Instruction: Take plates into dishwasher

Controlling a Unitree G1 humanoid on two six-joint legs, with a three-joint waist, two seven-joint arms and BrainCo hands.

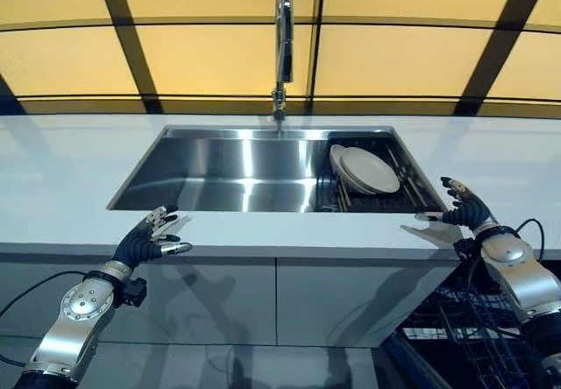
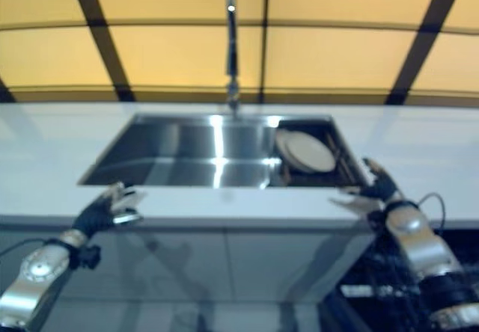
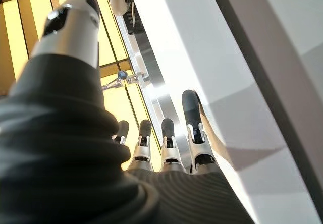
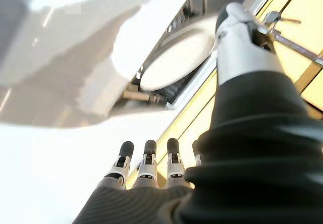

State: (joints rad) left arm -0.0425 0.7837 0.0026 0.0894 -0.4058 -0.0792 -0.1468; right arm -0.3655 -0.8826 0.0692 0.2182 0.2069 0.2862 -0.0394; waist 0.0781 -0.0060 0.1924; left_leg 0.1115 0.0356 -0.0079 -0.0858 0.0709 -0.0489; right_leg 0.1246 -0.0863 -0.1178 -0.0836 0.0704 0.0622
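A white bench [image 1: 70, 170] runs across the scene, with a stainless steel sink [image 1: 228, 174] sunk into its middle. A tall chrome faucet [image 1: 282, 47] rises upright from the bench behind the sink's far rim. A dark wire rack [image 1: 412, 183] fills the right end of the basin. Behind the bench, amber wall panels [image 1: 210, 56] are split by dark bars. Grey cabinet fronts [image 1: 263, 301] sit under the bench edge.

Counter [image 1: 70, 170]: white, spread across the middle of the frame.
Sink [image 1: 228, 174]: steel, sunk into the counter at centre.
Rack [image 1: 412, 187]: seen in the sink's right end.
Plates [image 1: 366, 170]: stacked leaning in the rack.
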